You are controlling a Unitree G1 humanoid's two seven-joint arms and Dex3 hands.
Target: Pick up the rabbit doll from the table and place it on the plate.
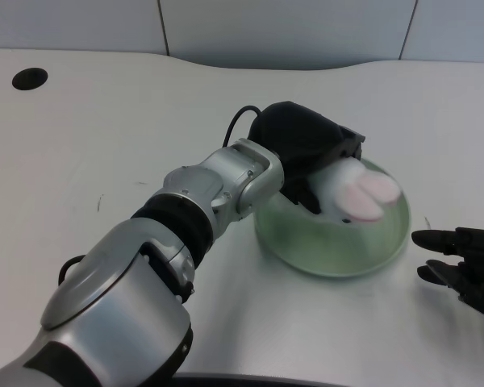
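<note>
My left hand (pixel 306 149) reaches over the pale green plate (pixel 331 250) and holds the white rabbit doll (pixel 351 189). The doll's pink-lined ears (pixel 369 195) stick out to the right of the fingers, above the plate's right part. The doll's body is mostly hidden under the black hand. I cannot tell whether the doll touches the plate's surface. The plate's far left part is covered by my hand and silver forearm (pixel 226 185).
My right hand (pixel 461 262) lies idle on the white table just right of the plate. A black round hole (pixel 29 78) sits in the table at the far left. The table's back edge curves along a grey wall.
</note>
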